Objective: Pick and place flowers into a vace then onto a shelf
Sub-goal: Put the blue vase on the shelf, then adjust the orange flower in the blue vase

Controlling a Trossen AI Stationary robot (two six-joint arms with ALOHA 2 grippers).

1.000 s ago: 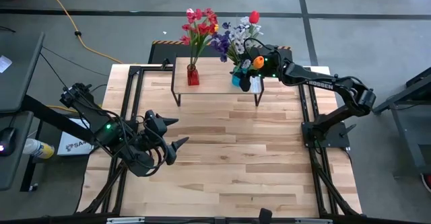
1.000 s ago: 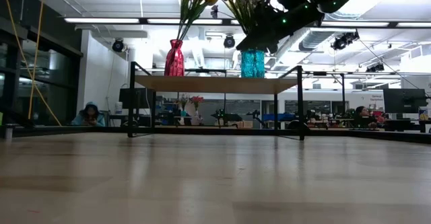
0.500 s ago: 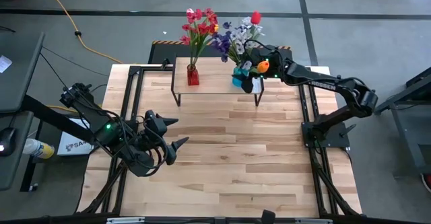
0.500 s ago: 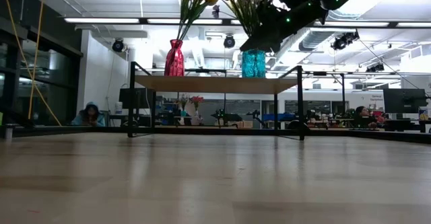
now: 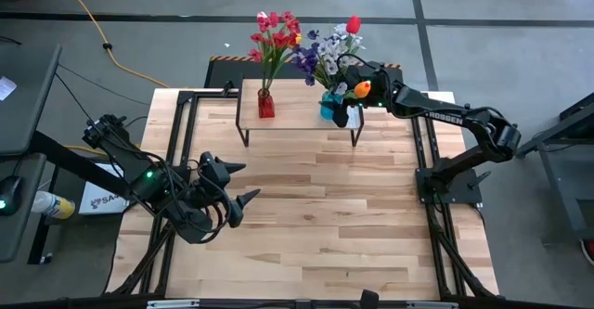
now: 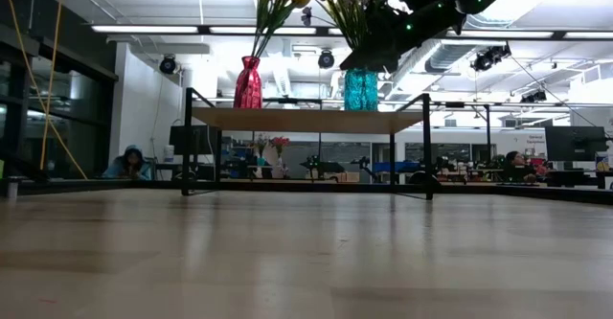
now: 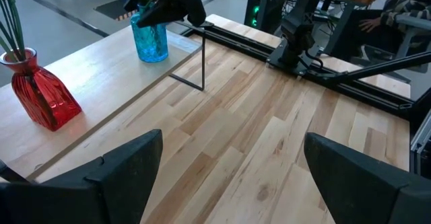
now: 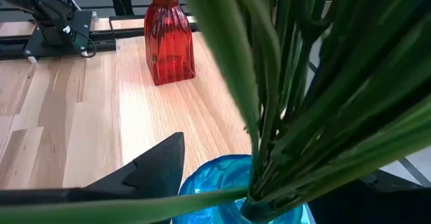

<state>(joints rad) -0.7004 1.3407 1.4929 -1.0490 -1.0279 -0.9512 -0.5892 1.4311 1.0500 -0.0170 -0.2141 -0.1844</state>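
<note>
I am the two dark arms at this slatted wooden table (image 5: 316, 216). On it, against the far edge, stands the shelf (image 5: 297, 114), a low riser with a light wooden rectangular top and thin black metal legs. It carries two vases. One is a red ribbed glass vase (image 5: 266, 104) toward the shelf's left end, holding a bunch of red, pink and yellow tulips (image 5: 276, 36). The other is a blue translucent glass vase (image 6: 361, 89) toward the right end, holding purple and whitish-lavender sprays with a red tulip (image 5: 332, 49) on long green stems; its stems fill my right wrist view, rising out of the blue rim. I cannot count the single blooms in either bunch.

My right gripper (image 5: 349, 105) is at the shelf's right end, just beside the blue vase's neck and among the stems. Its fingers stand apart, one dark finger (image 8: 151, 165) showing beside the rim without pinching it; I cannot tell whether they touch the glass.

My left gripper (image 5: 239, 184) waits above the table's left side, near the middle of that edge, its fingers (image 7: 128, 167) spread wide with nothing between them.
</note>
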